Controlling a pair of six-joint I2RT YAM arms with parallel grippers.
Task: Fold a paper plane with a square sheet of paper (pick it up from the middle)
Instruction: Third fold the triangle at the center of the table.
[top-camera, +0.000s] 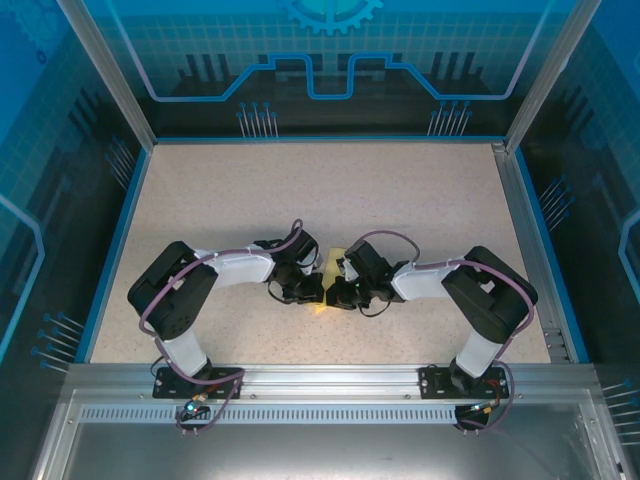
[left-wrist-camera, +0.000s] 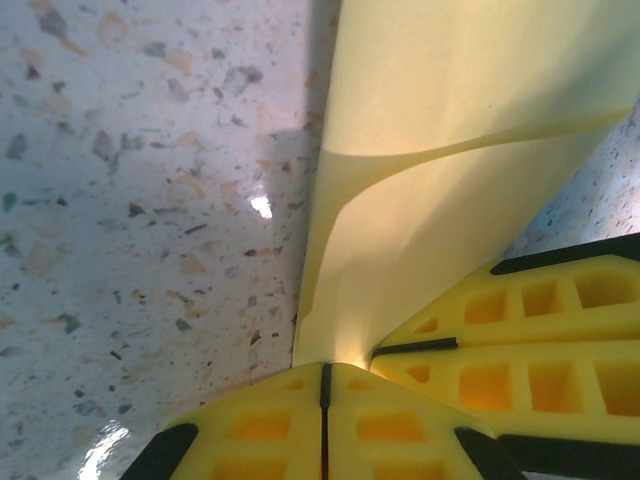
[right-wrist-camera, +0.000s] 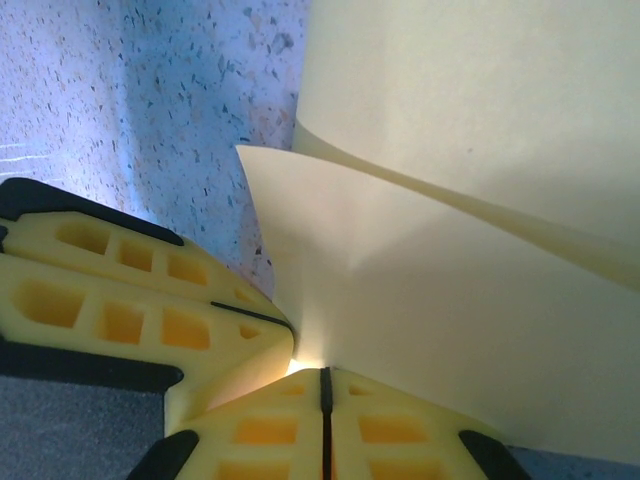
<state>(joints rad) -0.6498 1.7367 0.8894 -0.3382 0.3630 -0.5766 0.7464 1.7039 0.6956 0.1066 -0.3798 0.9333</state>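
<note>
The square sheet of paper (top-camera: 331, 262) is pale yellow and sits at the table's middle, between the two wrists. My left gripper (top-camera: 312, 290) and right gripper (top-camera: 338, 292) meet tip to tip on it. In the left wrist view the left gripper (left-wrist-camera: 324, 368) is shut, and the sheet (left-wrist-camera: 450, 120) rises from its tips, curled into two layers. The right gripper's yellow fingers (left-wrist-camera: 520, 340) press in beside it. In the right wrist view the right gripper (right-wrist-camera: 325, 372) is shut on the sheet's (right-wrist-camera: 450, 250) near edge, with the left fingers (right-wrist-camera: 120, 300) alongside. A paper plane is out of view.
The speckled table (top-camera: 400, 200) is bare around the arms. Blue walls and metal rails (top-camera: 530, 250) fence it in on all sides, and an aluminium rail (top-camera: 320, 375) with both arm bases runs along the near edge.
</note>
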